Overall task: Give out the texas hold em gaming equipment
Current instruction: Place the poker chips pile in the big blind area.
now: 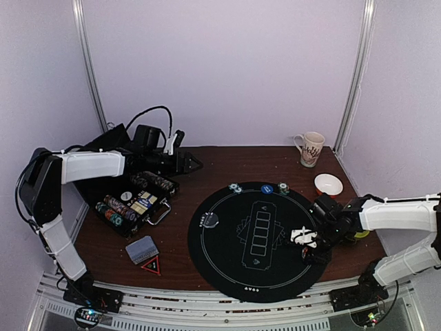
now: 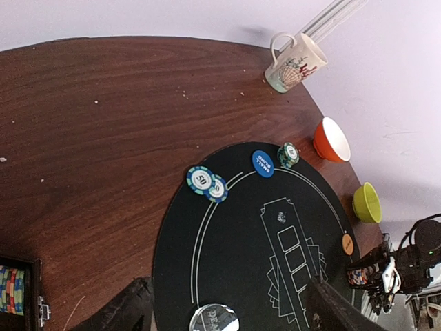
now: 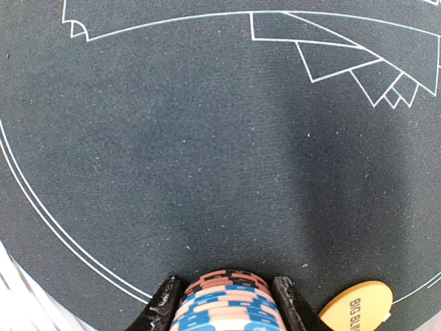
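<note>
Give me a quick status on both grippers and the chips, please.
Left gripper open, empty. Right gripper shut on chip stack, over the mat. Orange Big Blind button just beside it.

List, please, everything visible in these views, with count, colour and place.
poker mat: 1, black, table centre
chip case: 1, black, open, left of mat
card deck: 1, grey-blue, table's near left
triangular sign: 1, red and black, beside deck
green-white chips: at least 3, mat's far edge
small-blind button: 1, blue, mat's far edge
big-blind button: 1, orange, mat's right edge
dealer button: 1, clear, mat's left side
chip stack: 1, blue and salmon, in right jaws
mug: 1, white patterned, far right
orange bowl: 1, orange, right of mat
green bowl: 1, green, right of mat
left arm: 1, white, raised at left, jaws open, empty
right arm: 1, white, mat's right edge, jaws shut on chip stack
</note>
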Robot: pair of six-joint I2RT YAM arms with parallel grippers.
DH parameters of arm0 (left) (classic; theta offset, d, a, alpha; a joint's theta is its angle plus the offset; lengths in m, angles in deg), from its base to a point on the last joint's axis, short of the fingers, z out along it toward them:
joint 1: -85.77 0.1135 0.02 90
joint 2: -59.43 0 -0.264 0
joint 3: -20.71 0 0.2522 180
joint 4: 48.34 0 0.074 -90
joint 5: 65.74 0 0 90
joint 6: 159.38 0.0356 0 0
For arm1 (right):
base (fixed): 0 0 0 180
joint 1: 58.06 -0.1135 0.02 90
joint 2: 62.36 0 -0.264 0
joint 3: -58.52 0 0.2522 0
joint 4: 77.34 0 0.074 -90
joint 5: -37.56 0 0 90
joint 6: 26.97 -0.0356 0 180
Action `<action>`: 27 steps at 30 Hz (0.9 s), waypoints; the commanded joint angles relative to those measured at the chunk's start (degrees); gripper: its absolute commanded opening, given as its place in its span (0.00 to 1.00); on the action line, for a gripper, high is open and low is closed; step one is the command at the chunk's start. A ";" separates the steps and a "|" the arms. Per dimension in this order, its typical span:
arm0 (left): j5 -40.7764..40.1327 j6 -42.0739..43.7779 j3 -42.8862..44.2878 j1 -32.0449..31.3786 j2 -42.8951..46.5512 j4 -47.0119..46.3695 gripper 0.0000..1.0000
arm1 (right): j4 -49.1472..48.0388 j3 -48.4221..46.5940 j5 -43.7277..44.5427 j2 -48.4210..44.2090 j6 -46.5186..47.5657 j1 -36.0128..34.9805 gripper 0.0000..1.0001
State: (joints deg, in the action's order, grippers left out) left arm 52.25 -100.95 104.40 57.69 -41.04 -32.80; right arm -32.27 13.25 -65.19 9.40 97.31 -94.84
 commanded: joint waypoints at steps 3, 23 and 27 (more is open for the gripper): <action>-1.42 2.14 2.22 1.65 1.39 1.21 0.79 | 0.64 2.06 2.21 4.43 2.95 0.03 0.20; -2.85 3.50 2.29 3.12 2.48 3.05 0.79 | 0.59 3.90 7.10 2.09 4.30 -0.07 0.75; -2.85 3.50 2.39 3.16 2.38 3.05 0.79 | 0.01 3.82 6.64 1.72 4.23 -0.13 1.00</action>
State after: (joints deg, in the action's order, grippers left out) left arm 49.82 -98.40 105.30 60.34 -40.49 -29.65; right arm -34.50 13.39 -61.43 9.08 100.57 -94.57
